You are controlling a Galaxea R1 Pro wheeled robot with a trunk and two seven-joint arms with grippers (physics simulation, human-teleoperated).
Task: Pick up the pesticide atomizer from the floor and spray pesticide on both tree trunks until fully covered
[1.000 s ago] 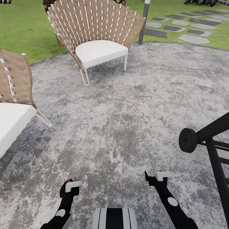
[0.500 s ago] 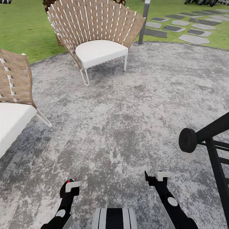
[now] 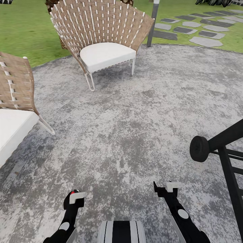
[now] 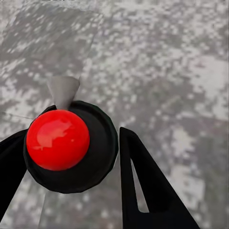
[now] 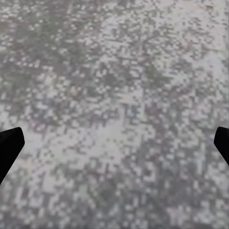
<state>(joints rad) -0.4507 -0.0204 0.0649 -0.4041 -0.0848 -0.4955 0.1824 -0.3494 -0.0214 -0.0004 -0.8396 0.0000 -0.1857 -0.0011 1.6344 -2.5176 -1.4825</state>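
Note:
My left gripper [image 3: 75, 196] hangs low over the grey mottled paving [image 3: 135, 128] and is shut on the pesticide atomizer [image 3: 72, 192]. In the left wrist view the atomizer [image 4: 57, 138] is a black round body with a red ball top and a small grey nozzle. It sits between the two black fingers [image 4: 143, 191]. My right gripper [image 3: 165, 187] is open and empty above the paving. In the right wrist view its fingertips [image 5: 9, 143] stand far apart at the frame's edges. Of the trees, little more than the bottoms of their trunks is in view.
A wicker chair with a white cushion [image 3: 101, 50] stands ahead and another [image 3: 13, 114] is close on the left. A black metal frame with a wheel [image 3: 202, 148] juts in at the right. Behind are a grey pole [image 3: 153, 23], lawn [image 3: 23, 30] and stepping stones [image 3: 202, 30].

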